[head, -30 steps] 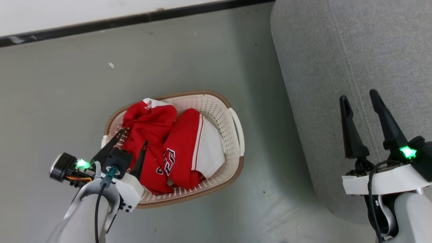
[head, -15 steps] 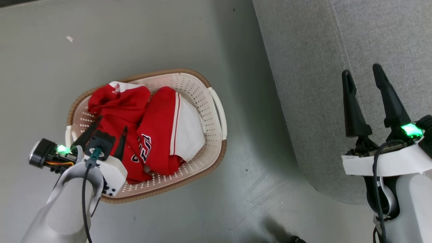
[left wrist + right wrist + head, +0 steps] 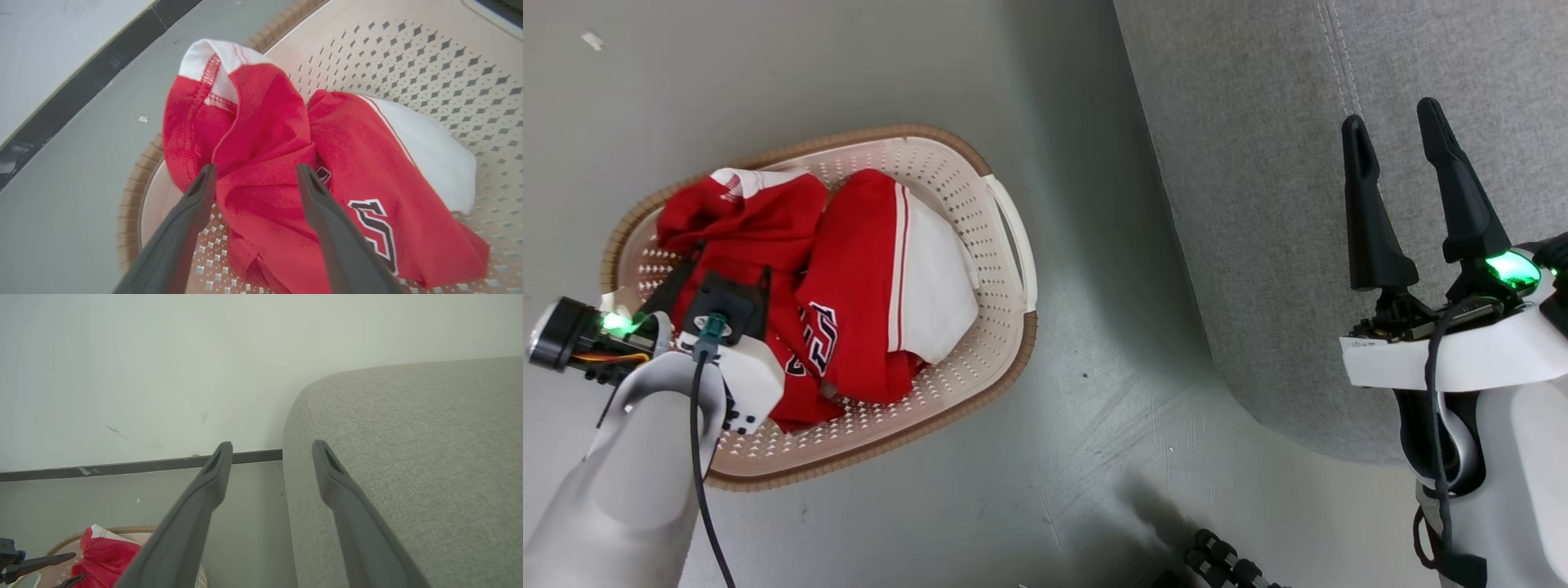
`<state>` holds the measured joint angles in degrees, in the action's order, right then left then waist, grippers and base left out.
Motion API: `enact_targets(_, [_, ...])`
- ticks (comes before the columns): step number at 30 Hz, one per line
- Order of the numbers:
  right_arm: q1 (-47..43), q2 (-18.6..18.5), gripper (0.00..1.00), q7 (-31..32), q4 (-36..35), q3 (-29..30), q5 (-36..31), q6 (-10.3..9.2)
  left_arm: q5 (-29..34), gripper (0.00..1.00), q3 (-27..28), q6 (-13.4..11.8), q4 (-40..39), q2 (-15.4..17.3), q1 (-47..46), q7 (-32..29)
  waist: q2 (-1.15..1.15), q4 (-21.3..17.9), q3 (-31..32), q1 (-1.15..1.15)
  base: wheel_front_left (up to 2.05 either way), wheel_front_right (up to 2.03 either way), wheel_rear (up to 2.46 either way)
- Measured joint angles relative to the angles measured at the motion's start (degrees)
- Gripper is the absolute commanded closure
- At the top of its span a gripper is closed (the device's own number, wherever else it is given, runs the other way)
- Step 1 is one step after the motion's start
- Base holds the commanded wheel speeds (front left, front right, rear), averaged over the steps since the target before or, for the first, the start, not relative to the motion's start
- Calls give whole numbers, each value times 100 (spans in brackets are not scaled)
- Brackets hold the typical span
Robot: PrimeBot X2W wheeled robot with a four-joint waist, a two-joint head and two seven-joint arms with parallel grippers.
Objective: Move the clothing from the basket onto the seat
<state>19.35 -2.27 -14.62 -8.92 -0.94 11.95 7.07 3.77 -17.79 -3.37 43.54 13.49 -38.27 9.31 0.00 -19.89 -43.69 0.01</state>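
The left gripper point(image 3: 256, 168) is held wide apart, its fingers set either side of a red fold of the clothing point(image 3: 849, 269), which is piled in the basket point(image 3: 947, 171) on the grey floor point(image 3: 1086, 343). The right gripper point(image 3: 1391, 114) is spread open, empty, and raised over the seat point(image 3: 1241, 163). A white wall point(image 3: 143, 367) is seen behind. The left forearm is angled down into the basket.

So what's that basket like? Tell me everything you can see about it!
The basket is oval, made of cream plastic with rows of little holes, a brown rim and a pale side handle. It sits upright on the grey floor, apart from the grey seat. Red and white clothing lies crumpled inside, and the open left gripper hangs just over it.
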Motion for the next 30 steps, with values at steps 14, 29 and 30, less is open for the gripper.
enact_targets(14, [378,0,0,0,67,-159,264,0,334,0,16,-480,338,210,-288,-309,0,-252,-396,0,0,0,0])
enact_targets(29, [566,0,0,0,231,-222,428,0,535,100,-219,-600,533,45,-461,-519,0,-421,-482,-1,0,0,0])
enact_targets(30, [577,0,0,0,232,-210,428,0,534,100,-220,-599,532,21,-461,-513,0,-423,-475,0,0,0,0])
